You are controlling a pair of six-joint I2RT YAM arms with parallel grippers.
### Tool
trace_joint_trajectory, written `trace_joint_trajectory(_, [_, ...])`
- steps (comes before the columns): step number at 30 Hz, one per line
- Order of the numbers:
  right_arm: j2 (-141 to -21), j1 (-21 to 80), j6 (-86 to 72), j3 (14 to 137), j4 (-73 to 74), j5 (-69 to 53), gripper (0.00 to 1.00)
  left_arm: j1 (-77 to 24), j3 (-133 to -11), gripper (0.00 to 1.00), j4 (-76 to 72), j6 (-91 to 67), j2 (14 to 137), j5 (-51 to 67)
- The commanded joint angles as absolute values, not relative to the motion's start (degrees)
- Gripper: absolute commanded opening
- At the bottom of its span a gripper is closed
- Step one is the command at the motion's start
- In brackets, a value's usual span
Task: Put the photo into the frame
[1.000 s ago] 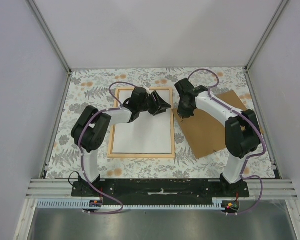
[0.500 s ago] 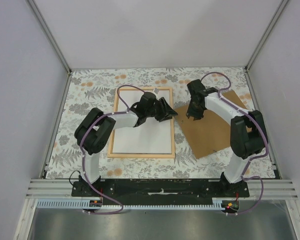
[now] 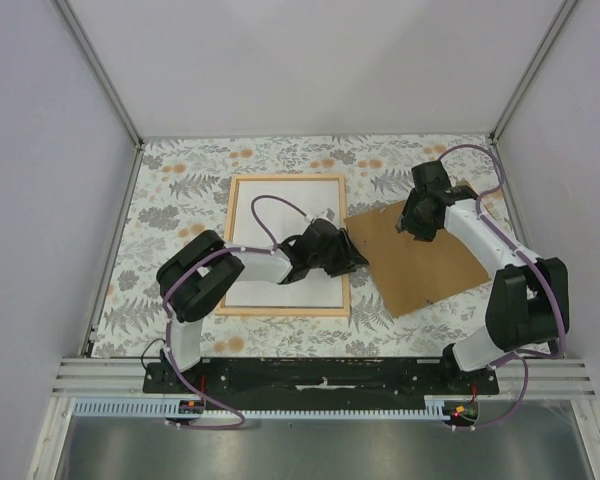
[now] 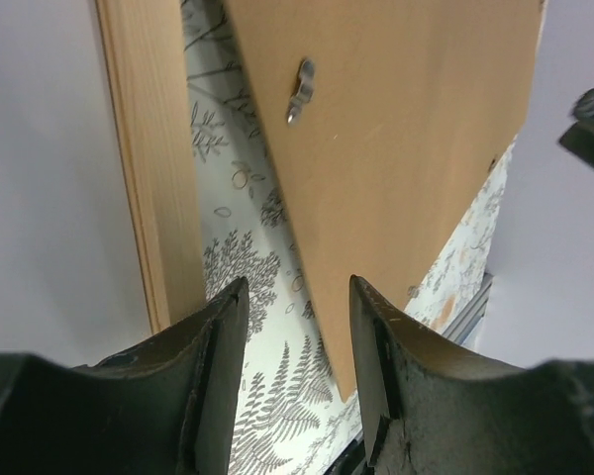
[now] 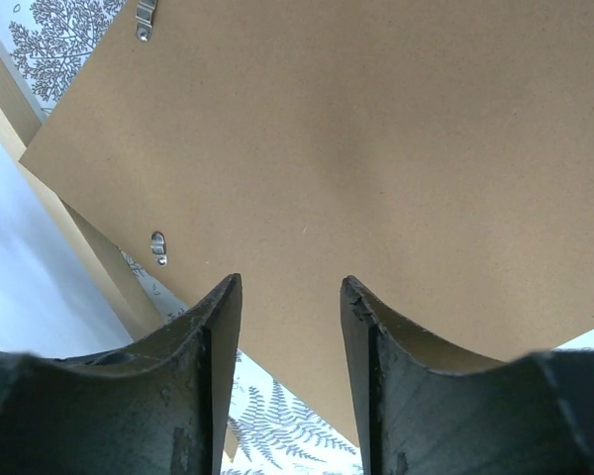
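Showing the close of the insertion step: the photo (image 3: 310,192) lies flat inside the frame (image 3: 285,178), plain white back up, so you may judge the print seated with its picture side down. Both rest on the tablecloth (image 3: 180,200) in front of the left arm. The photo's long axis runs from the near edge of the table toward the far edge, in line with the frame's long rails; which short edge is the picture's top cannot be told from the white back. The left gripper (image 3: 352,262) hangs at the frame's right rail near the gap to the backing board (image 3: 420,265), its fingers (image 4: 223,336) spread with nothing between them. The right gripper (image 3: 412,228) hovers over the far part of the board, its fingers (image 5: 213,336) likewise apart and empty. What remains, by this reading, is closing the frame; your next move calls for an edge grip on the board, which lies flat and turned askew to the frame, hanger clip (image 4: 298,91) up. Square it to the rails before lowering it, lest a corner shift the photo.
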State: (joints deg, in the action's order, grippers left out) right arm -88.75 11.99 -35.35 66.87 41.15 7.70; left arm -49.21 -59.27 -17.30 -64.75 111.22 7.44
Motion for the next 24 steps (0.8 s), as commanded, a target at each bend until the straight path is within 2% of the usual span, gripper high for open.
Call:
trace_joint_trajectory(1, [-85.17,10.46,-33.40,65.92,39.38,7.12,0.53,-51.94,-57.92,0.52,-21.27,-68.29,108.19,2.81])
trace_joint_trajectory(6, [-83.06,8.18,-32.78,64.34,38.85,6.68,0.59,-54.58,-57.66,0.52,-23.20,-69.87,109.25,0.97])
trace_joint_trajectory(11, [-81.56,4.58,-32.70,62.58,36.66,7.21,0.79,-56.60,-57.57,0.52,-23.64,-71.72,109.78,-1.56])
trace_joint_trajectory(14, [-82.44,2.12,-32.87,62.49,35.34,6.68,0.85,-57.04,-57.57,0.52,-23.55,-72.86,110.30,-2.72])
trace_joint_trajectory(24, [-89.37,-5.18,-32.69,66.43,29.71,4.40,0.96,-57.39,-59.32,0.52,-23.91,-73.83,113.29,-2.90])
